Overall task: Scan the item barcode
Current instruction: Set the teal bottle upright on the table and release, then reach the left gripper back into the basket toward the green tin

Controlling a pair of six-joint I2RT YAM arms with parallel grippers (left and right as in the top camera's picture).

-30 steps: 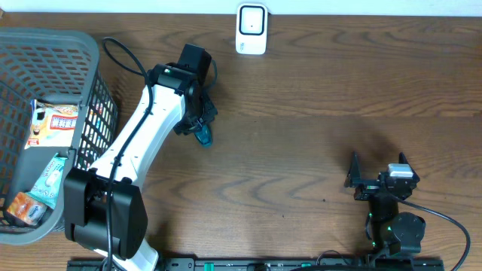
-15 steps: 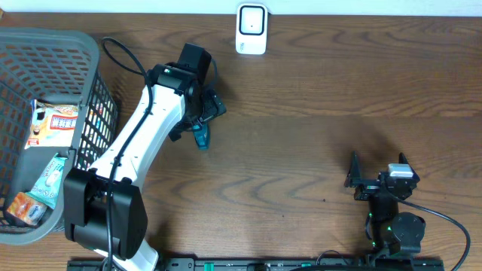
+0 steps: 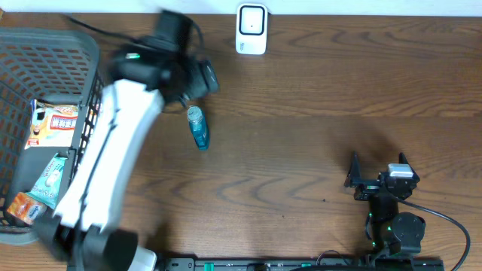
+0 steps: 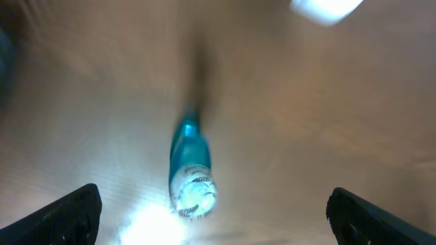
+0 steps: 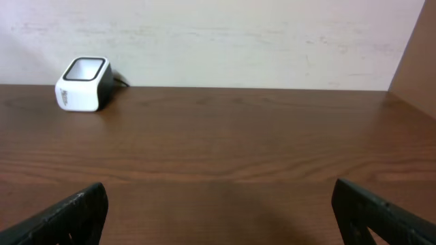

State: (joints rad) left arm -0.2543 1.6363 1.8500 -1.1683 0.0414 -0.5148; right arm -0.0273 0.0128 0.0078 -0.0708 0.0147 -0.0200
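Brown wooden table [image 3: 301, 135]: the blue bottle [image 4: 191, 167] stands upright on it, clear of my left gripper [image 4: 216, 214] — fingers spread wide, bottle near, at the gripper's 6 o'clock seen from overhead. My right gripper [image 3: 378, 169] — spread, empty — sits well apart at the bottle's 4 o'clock.

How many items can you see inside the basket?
3 in the basket: a white-and-orange pack farthest back, a pale teal pouch in the middle, a small orange box nearest. Others may be hidden underneath.

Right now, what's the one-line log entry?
left gripper: open, empty | bottle: standing on table, unheld | right gripper: open, empty | scanner: far edge
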